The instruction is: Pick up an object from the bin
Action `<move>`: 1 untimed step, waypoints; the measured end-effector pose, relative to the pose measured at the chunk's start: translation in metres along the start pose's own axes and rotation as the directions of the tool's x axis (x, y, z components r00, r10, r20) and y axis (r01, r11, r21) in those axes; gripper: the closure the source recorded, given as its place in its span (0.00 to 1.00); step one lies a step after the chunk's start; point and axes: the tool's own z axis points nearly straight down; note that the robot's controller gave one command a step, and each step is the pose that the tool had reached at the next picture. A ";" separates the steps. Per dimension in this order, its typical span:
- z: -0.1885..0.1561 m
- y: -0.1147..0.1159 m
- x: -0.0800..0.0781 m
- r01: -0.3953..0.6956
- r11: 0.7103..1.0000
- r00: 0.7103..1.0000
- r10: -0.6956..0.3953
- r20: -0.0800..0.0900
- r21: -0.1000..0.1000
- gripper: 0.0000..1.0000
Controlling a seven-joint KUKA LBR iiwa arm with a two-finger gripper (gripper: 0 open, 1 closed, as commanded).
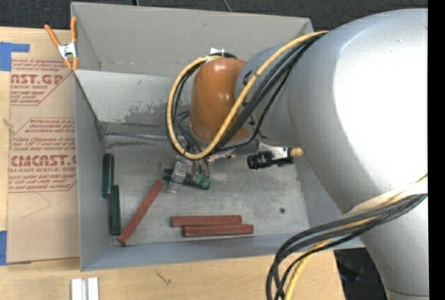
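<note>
- Low over the middle of the grey metal bin (pixel 132 93), my tool (pixel 186 177) hangs beneath the orange cover (pixel 215 100) on my wrist. I cannot tell whether it is spread or pressed together.
- The nearest thing is a dark green piece right at the tool's tip; next is a reddish-brown stick (pixel 142 211). Its upper end lies just beside the tool, on the side away from my arm, and its long axis runs diagonally from there toward the bin's near corner.
- Two reddish-brown bars (pixel 206 220) lie side by side, on the camera's side of the tool.
- Two dark green sticks (pixel 108 177) lie along the wall farthest from my arm, well apart from the tool.
- The floor is bare, scuffed metal, with open room around the tool. I judge the pick calls for a short shift toward the stick's end, with the tool turned across its axis.
</note>
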 end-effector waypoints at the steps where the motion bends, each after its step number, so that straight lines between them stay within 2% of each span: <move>1: 0.000 0.000 0.000 0.000 1.000 1.000 0.000 0.000 0.000 1.00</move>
